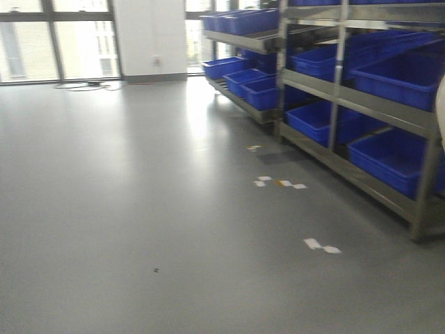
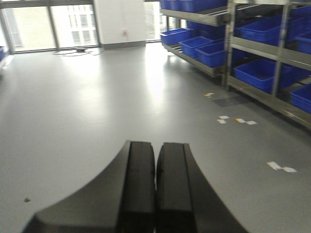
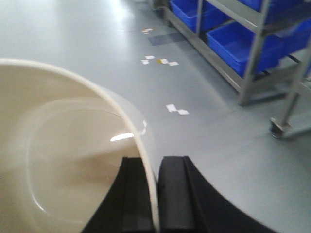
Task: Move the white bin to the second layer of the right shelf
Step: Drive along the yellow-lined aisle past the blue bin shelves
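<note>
Although every view is soft, the glossy grey floor (image 1: 139, 209) plainly fills most of the room, catching pale glare from the tall windows (image 1: 42, 42) on the far side, which flank a white wall (image 1: 149, 35). Steel racks (image 1: 348, 104) run along the right, their sloping levels loaded with blue crates (image 1: 389, 76). The near rack is cut off by the frame edge, and its levels are plainly steel shelves. Small white tape marks (image 1: 322, 245) dot the floor just in front of the racks, and a loose cable (image 1: 87, 85) lies by the windows. In the right wrist view the white bin (image 3: 58, 145) fills the lower left, cropped so that only part of its rim and glossy inside show. It is held above the floor, well apart from the racks. A pale sliver at the right edge of the front view is too blurred to name. The right end effector (image 3: 156, 162) is clamped on the bin's wall, one black finger (image 3: 133, 194) inside and the other outside, with the rim running between them, and it tilts down toward the floor. The left end effector (image 2: 156, 148) has its fingers pressed together, aimed across the open floor toward the windows.
</note>
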You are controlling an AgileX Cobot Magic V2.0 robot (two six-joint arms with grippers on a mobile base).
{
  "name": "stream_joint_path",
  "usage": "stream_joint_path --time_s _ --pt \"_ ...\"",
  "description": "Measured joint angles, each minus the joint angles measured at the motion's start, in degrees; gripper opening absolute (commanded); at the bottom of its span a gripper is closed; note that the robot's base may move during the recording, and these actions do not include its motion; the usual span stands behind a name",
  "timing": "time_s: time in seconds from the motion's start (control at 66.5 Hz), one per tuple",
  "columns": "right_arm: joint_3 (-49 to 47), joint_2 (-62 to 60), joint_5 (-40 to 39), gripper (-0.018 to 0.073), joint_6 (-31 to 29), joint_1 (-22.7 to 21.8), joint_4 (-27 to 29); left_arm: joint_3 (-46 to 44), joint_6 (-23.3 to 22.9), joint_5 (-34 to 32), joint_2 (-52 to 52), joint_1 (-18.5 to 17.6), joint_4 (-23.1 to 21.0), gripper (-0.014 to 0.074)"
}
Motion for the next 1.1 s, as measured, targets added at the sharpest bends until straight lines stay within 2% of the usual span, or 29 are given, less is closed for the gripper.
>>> stream_joint_path --time_s 1.098 --pt "0.0 0.0 0.0 0.0048 0.0 0.0 0.0 0.0 0.0 0.0 0.0 0.0 0.0 0.0085"
